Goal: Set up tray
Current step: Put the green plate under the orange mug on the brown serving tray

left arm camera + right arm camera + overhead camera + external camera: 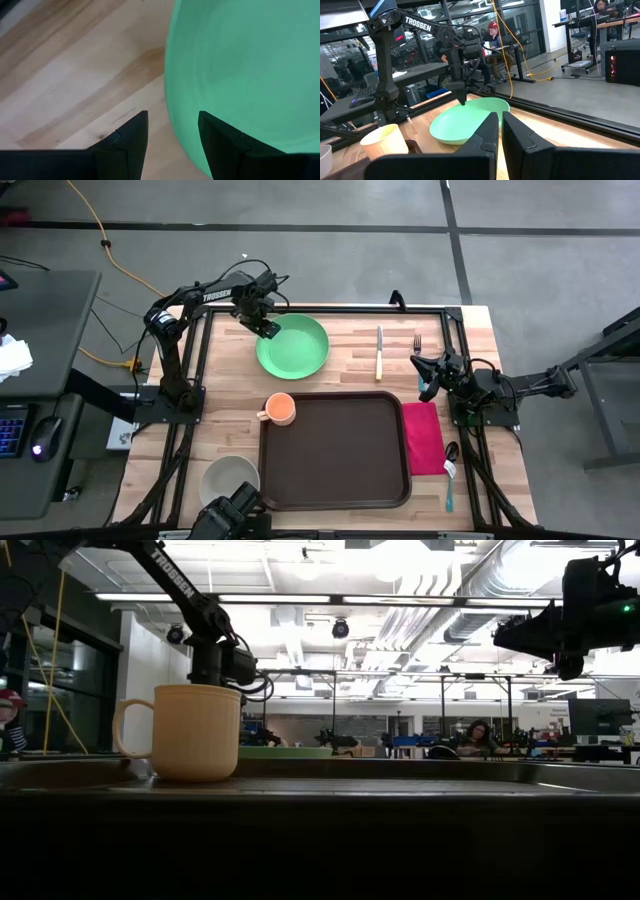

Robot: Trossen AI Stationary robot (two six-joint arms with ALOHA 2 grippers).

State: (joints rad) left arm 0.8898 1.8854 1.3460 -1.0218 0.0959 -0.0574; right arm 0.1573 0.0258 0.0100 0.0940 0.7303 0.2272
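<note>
Left fingers [140,131] apart straddling green plate [296,346] rim; tray [336,450] well apart.

You have a light wooden table [340,360] carrying the dark brown tray [335,450] at its middle front. A green plate [293,346] lies behind it, an orange mug [280,409] on the tray's rear left corner, a grey bowl [229,480] front left. A knife [379,352] and fork [417,345] lie rear right; a pink napkin [422,437] and spoon [450,470] lie right of the tray
</note>
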